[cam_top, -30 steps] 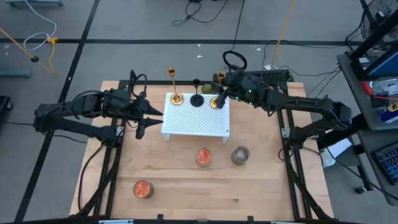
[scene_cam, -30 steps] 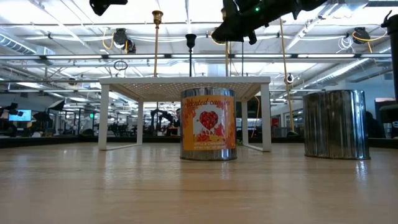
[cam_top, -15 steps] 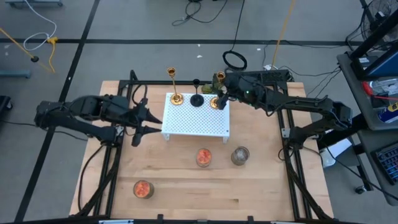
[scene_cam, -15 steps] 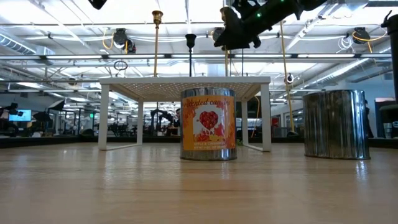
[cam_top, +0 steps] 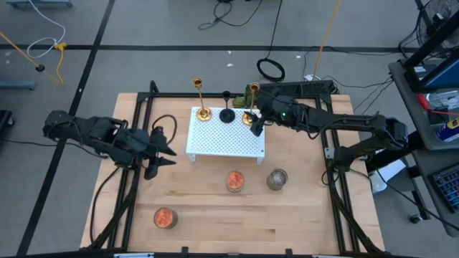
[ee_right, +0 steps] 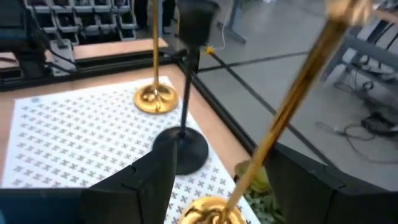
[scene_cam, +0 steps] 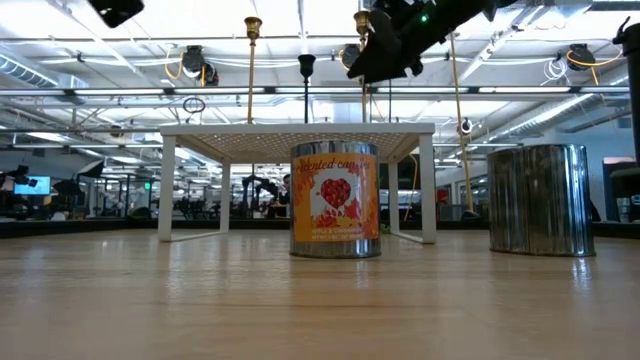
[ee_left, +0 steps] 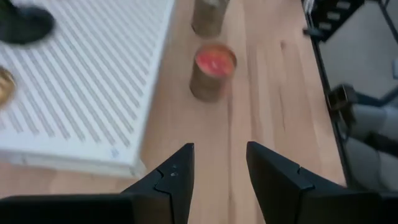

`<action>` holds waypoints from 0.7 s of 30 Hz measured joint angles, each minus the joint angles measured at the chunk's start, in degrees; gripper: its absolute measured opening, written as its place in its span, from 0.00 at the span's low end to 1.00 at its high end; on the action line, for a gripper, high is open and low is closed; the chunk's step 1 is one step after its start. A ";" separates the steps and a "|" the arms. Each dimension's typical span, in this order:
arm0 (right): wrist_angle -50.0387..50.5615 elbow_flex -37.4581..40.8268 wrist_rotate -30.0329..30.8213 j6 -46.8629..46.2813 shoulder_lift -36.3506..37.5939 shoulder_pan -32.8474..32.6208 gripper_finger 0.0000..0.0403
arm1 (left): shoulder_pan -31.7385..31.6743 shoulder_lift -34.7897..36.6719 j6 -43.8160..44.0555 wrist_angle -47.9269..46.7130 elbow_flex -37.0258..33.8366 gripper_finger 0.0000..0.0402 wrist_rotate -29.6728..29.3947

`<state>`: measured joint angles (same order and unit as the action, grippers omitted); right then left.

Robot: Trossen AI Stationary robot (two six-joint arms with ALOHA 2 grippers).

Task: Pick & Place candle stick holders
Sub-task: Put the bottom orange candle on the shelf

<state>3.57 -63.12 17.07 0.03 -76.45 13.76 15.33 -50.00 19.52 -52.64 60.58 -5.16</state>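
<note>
Hovering my right gripper [cam_top: 256,123] open around the near gold holder [cam_top: 249,116] on the white rack [cam_top: 226,140], I judge I'm either just letting go or about to grasp; fingers spread, base resting on the rack. Gold [cam_top: 201,110] and black [cam_top: 226,112] holders stand alongside. Next calls for a clean move without tipping it. My left gripper [cam_top: 159,153] moves, part open, away from the rack.
</note>
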 joint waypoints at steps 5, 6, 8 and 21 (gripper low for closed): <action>4.14 -0.01 7.19 0.39 0.86 -1.80 0.59 | 6.55 -1.64 6.01 -4.61 0.00 0.38 0.45; 5.44 -0.05 7.29 -0.43 1.09 -2.03 0.59 | 8.05 -2.44 6.85 -5.63 0.00 0.38 1.01; 9.57 0.00 7.15 -3.22 1.85 -2.66 0.59 | 11.27 -4.58 8.34 -6.85 0.00 0.38 1.54; 21.60 0.01 6.89 -13.71 2.60 -12.40 0.59 | 27.40 -21.87 14.98 -8.14 0.00 0.38 2.29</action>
<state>25.17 -63.11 23.97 -13.68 -73.84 1.36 42.73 -71.87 34.50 -60.79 60.58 -2.87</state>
